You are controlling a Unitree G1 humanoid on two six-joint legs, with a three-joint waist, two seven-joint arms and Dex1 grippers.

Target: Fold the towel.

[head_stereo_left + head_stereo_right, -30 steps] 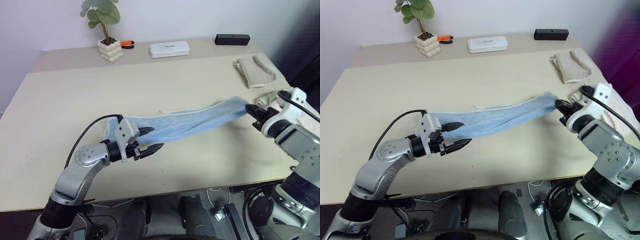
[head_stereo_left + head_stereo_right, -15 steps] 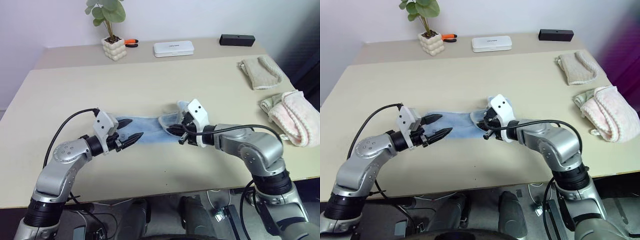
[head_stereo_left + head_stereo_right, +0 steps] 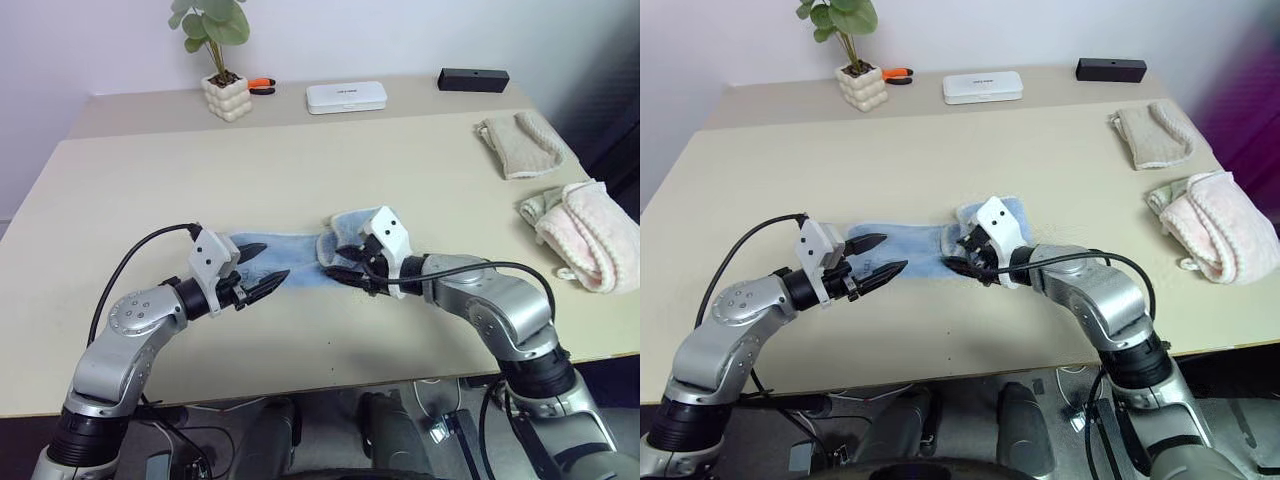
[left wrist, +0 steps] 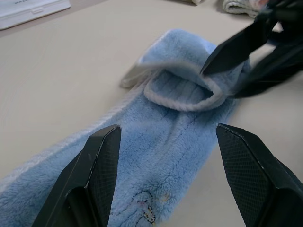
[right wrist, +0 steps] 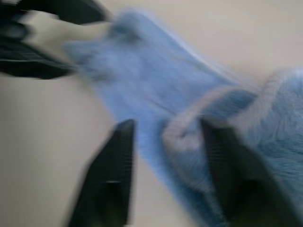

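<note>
at the far left we see a potted plant (image 3: 218, 60) on the far shelf, with an orange-handled tool (image 3: 260, 86) just beside it. nearer and to the left, the left gripper (image 3: 262, 267) hovers low over the table (image 3: 130, 190); its two black fingers (image 4: 90, 175) stand well apart and hold nothing, their tips over the left end of the towel (image 3: 295, 248). the towel, light blue, lies as a narrow band near the middle of the table toward the near edge, running left to right; in the left wrist view we note a small dark mark (image 4: 144, 210) near its corner. its right end is turned back over itself in a loose fold with a whitish hem (image 4: 180, 97). at that fold we find the right gripper (image 3: 350, 264), fingers parted, the raised hem lying between them; whether they press on the cloth we cannot tell. far of the centre sits a white case (image 3: 346, 97). farther right a black box (image 3: 473, 79) rests on the shelf. at the right edge a beige towel (image 3: 518, 143) lies far, and a pink towel (image 3: 588, 232) lies nearer, both well apart from the blue one.
</note>
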